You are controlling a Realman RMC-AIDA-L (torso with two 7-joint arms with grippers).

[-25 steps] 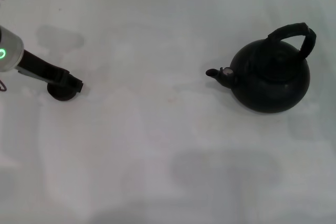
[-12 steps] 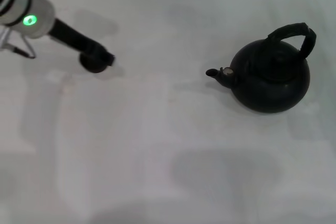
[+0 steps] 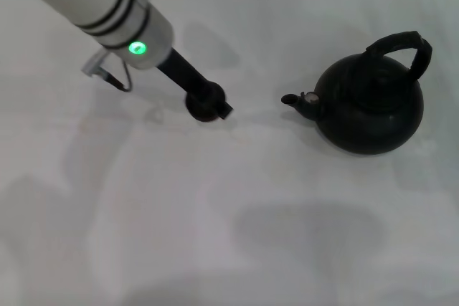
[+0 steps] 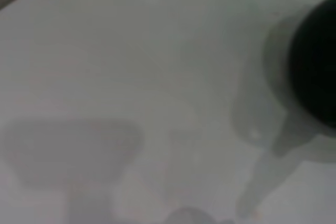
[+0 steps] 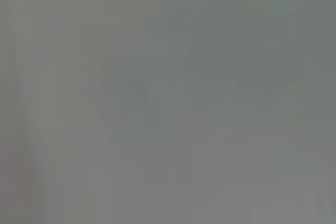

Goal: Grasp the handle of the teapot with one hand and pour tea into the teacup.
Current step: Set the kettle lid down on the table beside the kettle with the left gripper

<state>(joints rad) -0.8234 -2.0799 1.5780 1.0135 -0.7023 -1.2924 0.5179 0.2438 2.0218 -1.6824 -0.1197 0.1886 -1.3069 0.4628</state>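
Right now I see the white table [image 3: 215, 234] with the teapot [image 3: 373, 109] upright at far right, its handle [image 3: 405, 46] arched on top and spout pointing left. My left gripper [image 3: 215, 107] sits just left of the spout, grasping the teacup [image 3: 203, 105], apart from the pot.

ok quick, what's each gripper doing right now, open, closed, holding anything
Left gripper: over the table to the left of the teapot, shut on the teacup.
Right gripper: not in view.
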